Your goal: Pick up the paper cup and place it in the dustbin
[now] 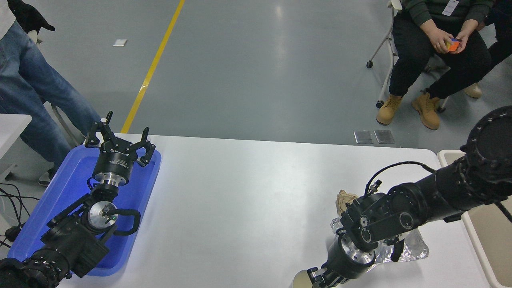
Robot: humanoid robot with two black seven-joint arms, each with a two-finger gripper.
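one paper cup [299, 281] sits just left of the right tool [320, 280].

The left arm lies along the lower left corner and points away from the camera, its tool [119, 141] raised at the far end with the black fingers [93, 135] spread wide apart. The right arm comes in from the right edge, runs leftward, and bends sharply at the wrist so that the forearm points down and toward the camera. Its tool [320, 279] sits at the very bottom edge, mostly in view, with only its fingertips cut off.
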